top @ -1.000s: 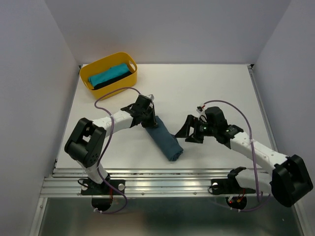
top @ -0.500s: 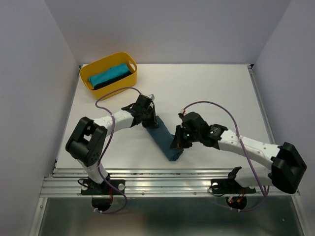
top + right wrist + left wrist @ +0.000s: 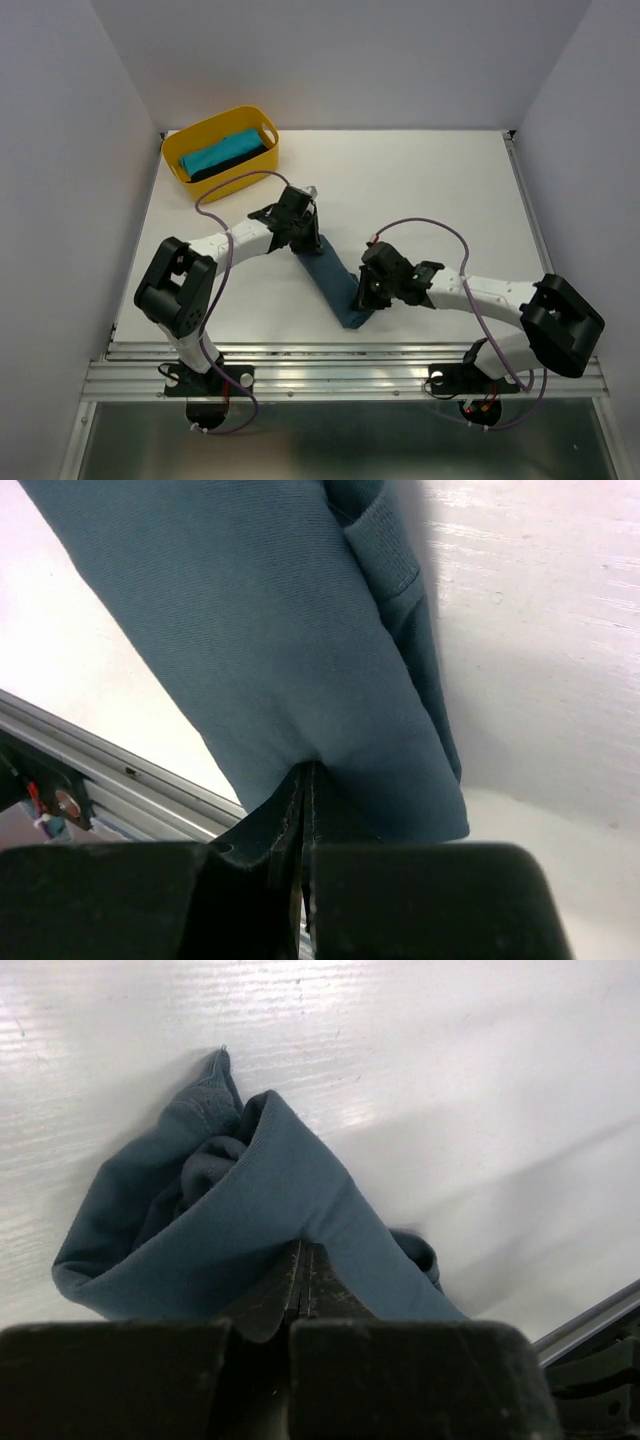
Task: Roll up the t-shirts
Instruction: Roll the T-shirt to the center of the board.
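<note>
A dusty slate-blue t-shirt [image 3: 335, 285] lies as a long narrow roll running diagonally across the middle of the white table. My left gripper [image 3: 303, 235] is shut on its far end; in the left wrist view the cloth [image 3: 250, 1210] bunches over the closed jaws [image 3: 303, 1265]. My right gripper [image 3: 362, 297] is shut on the near end, and the right wrist view shows the fabric [image 3: 270, 630] pinched at the fingertips [image 3: 308, 780]. A turquoise t-shirt [image 3: 213, 155] and a black one [image 3: 250, 153] lie rolled in the basket.
The yellow plastic basket [image 3: 240, 173] stands at the table's far left corner. A metal rail [image 3: 300, 360] runs along the near edge, just beyond the roll's near end and also seen from the right wrist [image 3: 100, 760]. Grey walls close in the table.
My right gripper swung left from beside the roll onto its near end and shut on it. The left gripper kept its grip and shifted slightly away; the roll looks about as long and wide as before.
</note>
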### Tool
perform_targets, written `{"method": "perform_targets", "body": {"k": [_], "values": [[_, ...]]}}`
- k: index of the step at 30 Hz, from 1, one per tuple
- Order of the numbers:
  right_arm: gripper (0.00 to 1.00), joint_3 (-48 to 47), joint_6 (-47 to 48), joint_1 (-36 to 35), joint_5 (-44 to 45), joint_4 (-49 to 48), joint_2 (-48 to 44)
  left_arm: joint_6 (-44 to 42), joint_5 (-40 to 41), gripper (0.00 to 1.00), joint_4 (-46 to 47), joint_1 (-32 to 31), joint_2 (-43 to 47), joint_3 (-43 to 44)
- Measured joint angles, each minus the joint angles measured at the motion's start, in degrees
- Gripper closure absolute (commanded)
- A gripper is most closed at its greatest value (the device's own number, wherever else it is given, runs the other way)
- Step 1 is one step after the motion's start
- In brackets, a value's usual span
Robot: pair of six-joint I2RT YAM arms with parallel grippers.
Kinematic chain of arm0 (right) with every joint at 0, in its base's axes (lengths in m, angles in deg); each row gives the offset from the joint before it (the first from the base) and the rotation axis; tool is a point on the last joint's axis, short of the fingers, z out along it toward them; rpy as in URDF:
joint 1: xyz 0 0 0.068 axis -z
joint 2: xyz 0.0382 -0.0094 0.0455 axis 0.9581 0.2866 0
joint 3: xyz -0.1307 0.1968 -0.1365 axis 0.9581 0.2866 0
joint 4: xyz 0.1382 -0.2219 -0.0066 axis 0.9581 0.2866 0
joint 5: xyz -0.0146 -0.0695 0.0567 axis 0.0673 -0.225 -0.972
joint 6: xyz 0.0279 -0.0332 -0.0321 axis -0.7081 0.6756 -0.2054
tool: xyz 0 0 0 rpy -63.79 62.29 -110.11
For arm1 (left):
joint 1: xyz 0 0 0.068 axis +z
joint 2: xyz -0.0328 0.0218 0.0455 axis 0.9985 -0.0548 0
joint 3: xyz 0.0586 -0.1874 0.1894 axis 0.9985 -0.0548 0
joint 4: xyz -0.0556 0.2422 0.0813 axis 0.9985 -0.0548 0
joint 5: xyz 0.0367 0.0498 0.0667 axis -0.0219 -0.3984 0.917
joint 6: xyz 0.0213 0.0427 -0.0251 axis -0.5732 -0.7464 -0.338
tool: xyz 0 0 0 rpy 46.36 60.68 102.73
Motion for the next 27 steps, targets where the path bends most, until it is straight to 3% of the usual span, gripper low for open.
{"method": "perform_targets", "body": {"k": [6,13,27], "values": [[0.99,-7.4,2.5,-2.0,6.0,8.2,-2.0,-0.8,1.1,1.0,-3.2,0.1,0.3,4.9],[0.99,-11.2,2.5,-2.4,8.0,9.0,-5.4,-1.3,3.1,1.0,-5.9,2.1,2.5,6.2],[0.99,1.8,-2.5,-2.8,5.8,0.2,-2.2,-1.3,4.7,1.0,-2.7,3.5,-2.2,1.1]]}}
